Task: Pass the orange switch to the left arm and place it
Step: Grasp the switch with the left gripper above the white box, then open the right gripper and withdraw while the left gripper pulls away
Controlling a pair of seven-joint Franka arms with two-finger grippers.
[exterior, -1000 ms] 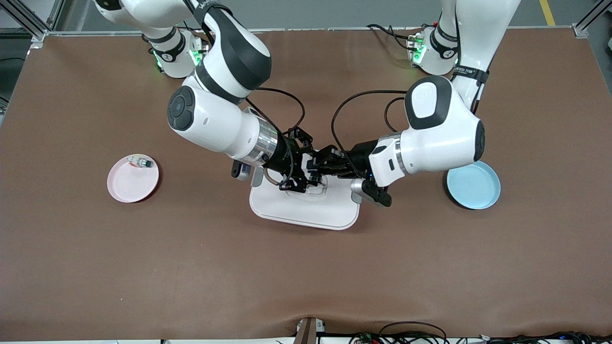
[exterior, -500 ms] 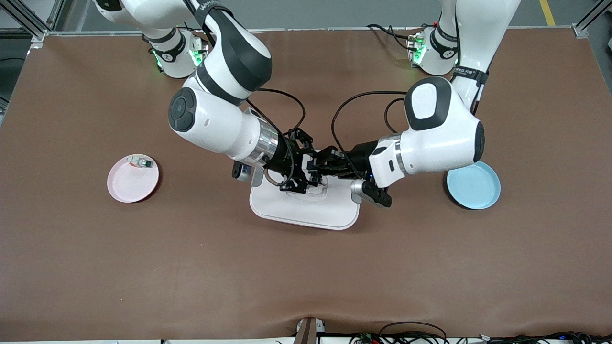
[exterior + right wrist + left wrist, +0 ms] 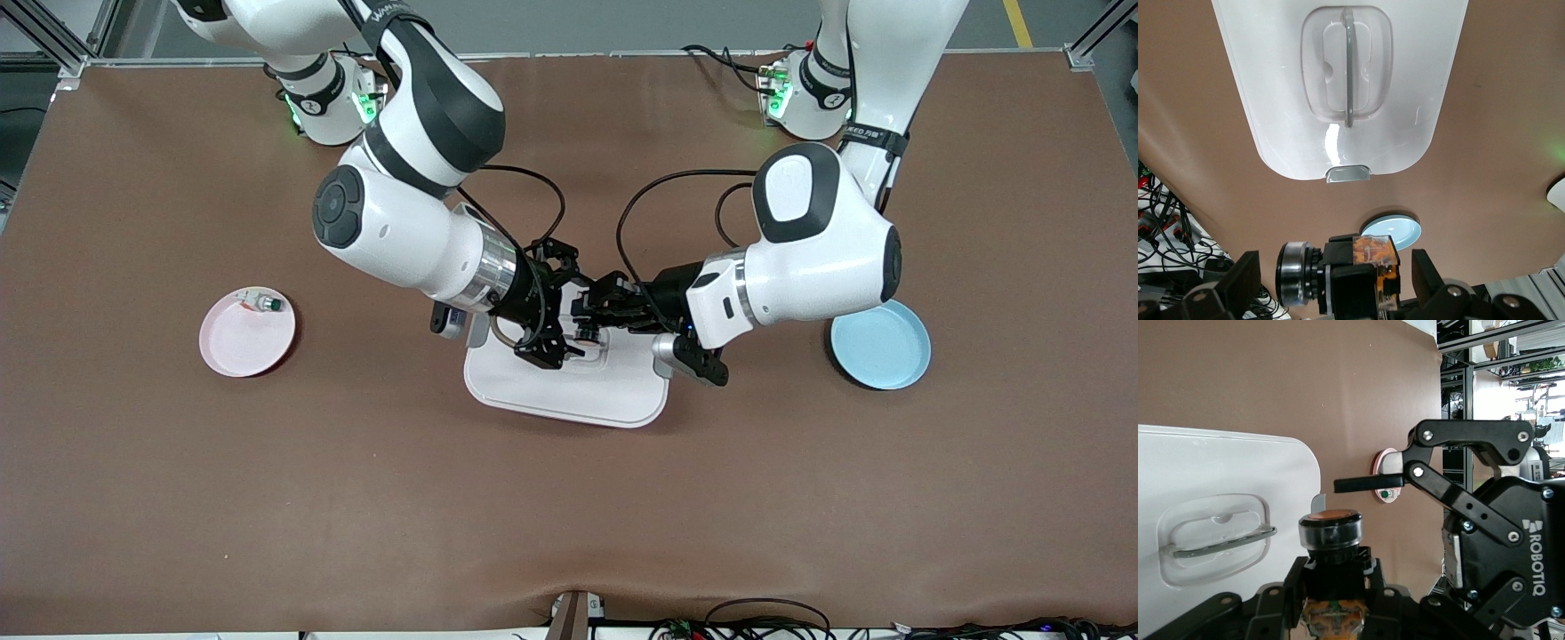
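Over the box (image 3: 569,391) lid, the left gripper (image 3: 594,322) pinches the switch (image 3: 1332,533) in its fingers; the right gripper (image 3: 553,331) hangs beside it, fingers spread wide — let go, it seems. Risk: a swing toward the blue plate (image 3: 880,344) started too low could knock the box — or loosen that small pinch.

1. Brown desk (image 3: 569,498), matte cover, slight wrinkle at the edge nearest the front camera.
2. White box (image 3: 569,391) flat on desk at mid-table, lid up, clear recessed handle, grey side clip.
3. Pink plate (image 3: 240,342) on desk toward right arm's end.
4. Light-blue plate (image 3: 885,351) on desk toward left arm's end, partly covered by an arm.
5. Both arm bases mounted along the desk edge farthest from the front camera.
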